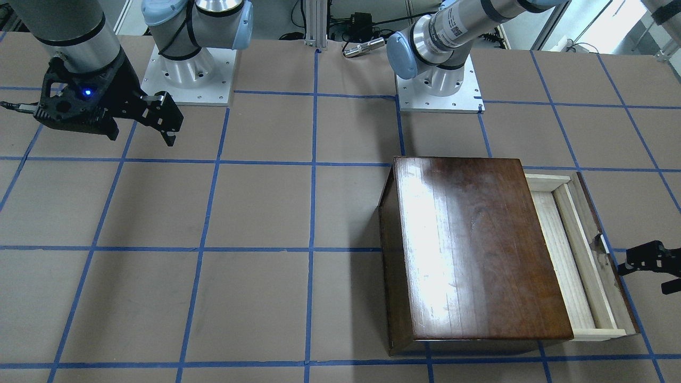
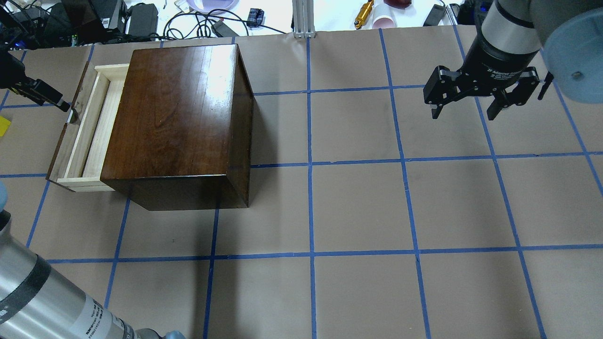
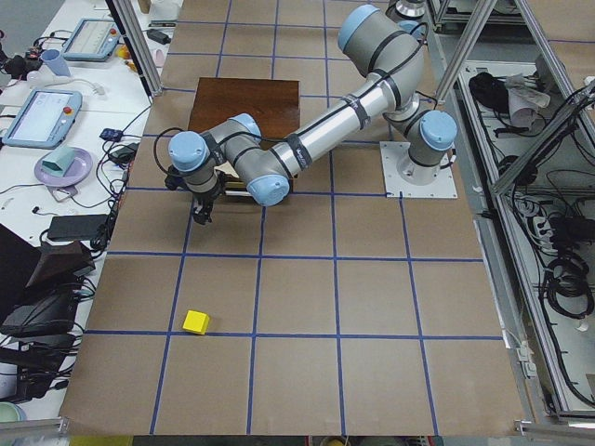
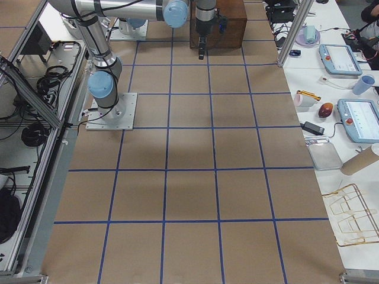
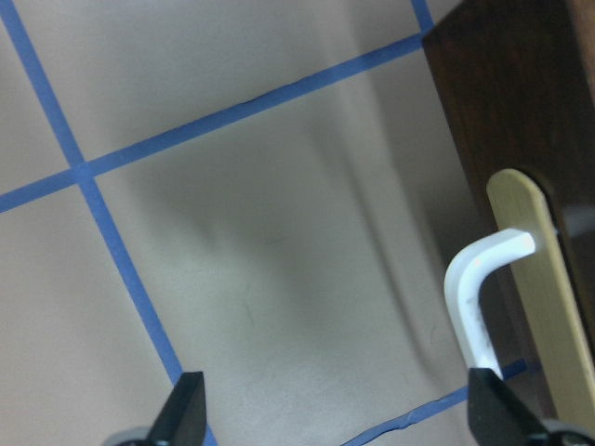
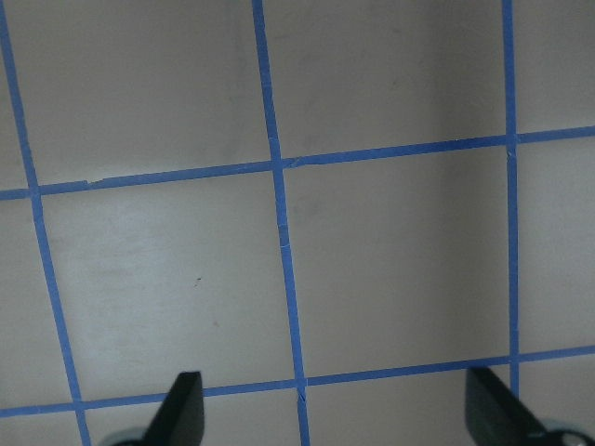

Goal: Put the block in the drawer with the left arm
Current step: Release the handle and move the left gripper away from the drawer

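The yellow block [image 3: 195, 321] lies on the table apart from the box; it also shows at the left edge of the overhead view [image 2: 3, 126]. The drawer [image 2: 96, 127] of pale wood is pulled partly out of the dark box [image 2: 179, 117] and holds nothing; it also shows in the front view [image 1: 564, 260]. My left gripper [image 2: 63, 104] is open and empty just outside the drawer's dark front panel [image 1: 598, 213]. In the left wrist view the white hook handle [image 5: 476, 297] stands just ahead of the right fingertip [image 5: 488, 400], and is not gripped. My right gripper [image 2: 464, 115] is open and empty, far off.
The table is brown paper with a blue tape grid [image 2: 311, 165]. Cables and small gear [image 2: 198, 19] lie beyond the far edge. The two arm bases [image 1: 439, 85] stand at the robot's side. The right arm hangs above the table [image 1: 80, 64].
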You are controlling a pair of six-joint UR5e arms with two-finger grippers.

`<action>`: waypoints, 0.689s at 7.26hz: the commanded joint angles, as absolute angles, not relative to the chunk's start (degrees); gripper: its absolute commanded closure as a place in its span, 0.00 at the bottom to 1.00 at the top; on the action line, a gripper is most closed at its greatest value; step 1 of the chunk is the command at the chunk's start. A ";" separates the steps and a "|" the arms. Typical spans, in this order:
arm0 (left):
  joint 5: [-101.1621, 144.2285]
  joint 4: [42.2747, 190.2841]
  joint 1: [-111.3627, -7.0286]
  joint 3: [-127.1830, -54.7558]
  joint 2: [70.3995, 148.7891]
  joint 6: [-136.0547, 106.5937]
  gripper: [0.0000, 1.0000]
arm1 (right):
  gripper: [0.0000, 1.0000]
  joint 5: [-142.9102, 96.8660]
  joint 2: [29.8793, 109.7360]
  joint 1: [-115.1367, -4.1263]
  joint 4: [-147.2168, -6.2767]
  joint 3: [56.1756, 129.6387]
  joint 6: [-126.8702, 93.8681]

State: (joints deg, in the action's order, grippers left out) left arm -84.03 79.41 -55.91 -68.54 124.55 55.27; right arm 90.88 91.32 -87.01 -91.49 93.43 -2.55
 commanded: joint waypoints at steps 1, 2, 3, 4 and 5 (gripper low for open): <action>-88.12 78.58 -53.72 -65.84 125.15 54.85 0.00 | 0.00 90.88 91.32 -87.01 -91.49 93.43 -2.55; -88.24 77.44 -52.31 -65.48 126.20 54.41 0.00 | 0.00 90.88 91.32 -87.01 -91.49 93.43 -2.55; -88.33 75.08 -51.69 -65.22 126.91 54.49 0.00 | 0.00 90.88 91.32 -87.01 -91.49 93.43 -2.55; -88.24 74.45 -50.37 -64.87 127.70 54.49 0.00 | 0.00 90.88 91.32 -87.01 -91.49 93.43 -2.55; -88.24 72.62 -49.84 -64.17 128.66 54.67 0.00 | 0.00 90.88 91.32 -87.01 -91.49 93.43 -2.55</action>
State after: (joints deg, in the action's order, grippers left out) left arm -88.21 74.59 -50.85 -64.89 127.51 54.54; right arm 90.88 91.32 -87.01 -91.49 93.43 -2.55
